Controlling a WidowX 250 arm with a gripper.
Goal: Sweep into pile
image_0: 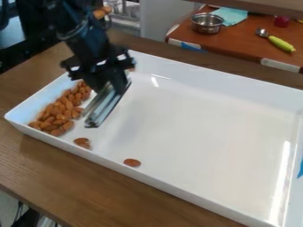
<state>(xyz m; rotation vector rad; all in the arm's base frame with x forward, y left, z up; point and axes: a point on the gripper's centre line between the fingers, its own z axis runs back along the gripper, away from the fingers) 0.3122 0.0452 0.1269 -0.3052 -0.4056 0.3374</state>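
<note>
The jaws are pinching a long, narrow, silvery tool (102, 107), which slants down from the black two-finger gripper (114, 85) toward the camera and the left, its lower end at the tray floor. The gripper hangs over the left part of a white, shallow, rectangular tray (195, 119) with raised walls.

Just beside the tool, on its left, brown almonds (58, 115) lie bunched in a long heap, running along the tray's left wall down into the near-left corner. A couple more almonds (82, 142) lie close together by the near wall, a little apart from the heap. A single brown almond (132, 162) lies farther right, also near that wall, well apart from the heap.

The tray sits on a brown wooden table (38, 166). Beyond it, at the upper right, is a reddish-brown surface (251, 46) holding a round, shiny metal bowl (207, 23), a light teal cloth (232, 16) just behind the bowl, a small red object (281, 21) and, nearer the right edge, a metal spoon with a thick yellow-green handle (281, 43).
</note>
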